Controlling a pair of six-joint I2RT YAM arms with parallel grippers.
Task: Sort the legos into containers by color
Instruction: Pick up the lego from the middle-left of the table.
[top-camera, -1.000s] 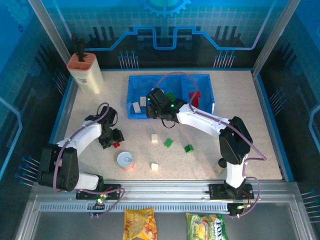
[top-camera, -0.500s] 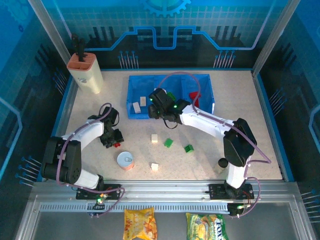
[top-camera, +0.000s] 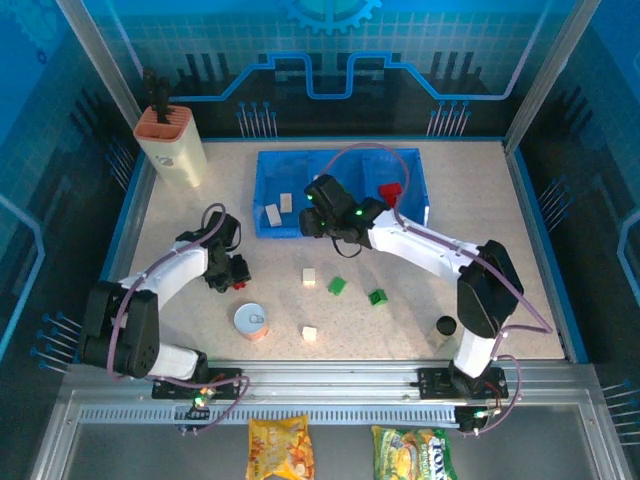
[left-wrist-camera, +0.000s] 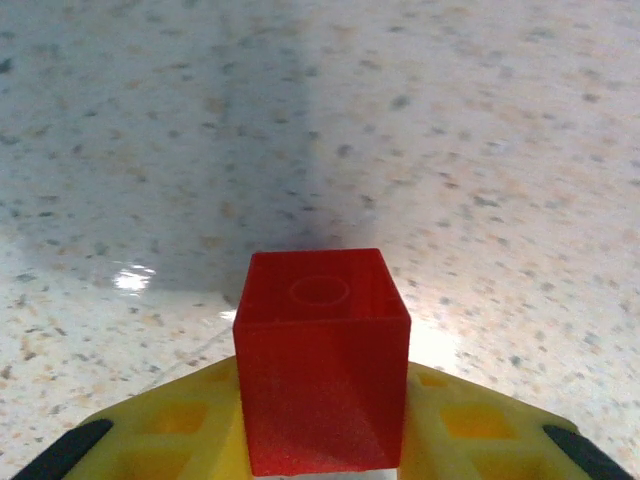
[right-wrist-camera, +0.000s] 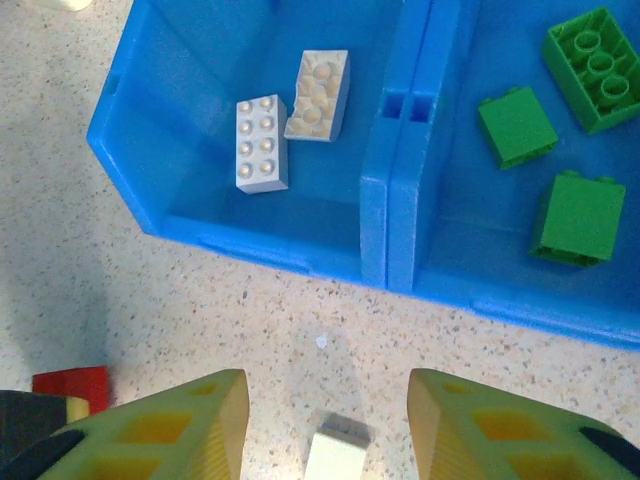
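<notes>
Left pincer (left-wrist-camera: 320, 452) clamps red lego (left-wrist-camera: 322, 340); right pincer (right-wrist-camera: 330, 415) open, cream lego (right-wrist-camera: 336, 458) ahead of jaws.

From above and behind the arm bases I see the whole table (top-camera: 500, 230). My left wrist view skims the tabletop, tight on a red brick (left-wrist-camera: 320, 370). My right wrist view looks down closely on the blue tray (right-wrist-camera: 250, 243), sharing that brick.

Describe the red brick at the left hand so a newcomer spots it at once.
Find the blue tray at the far side of the table, then look near-left to the round silver can. Just beyond the can, the left hand is shut on the red brick: the only red piece outside the tray, near loose green bricks and cream bricks.
</notes>
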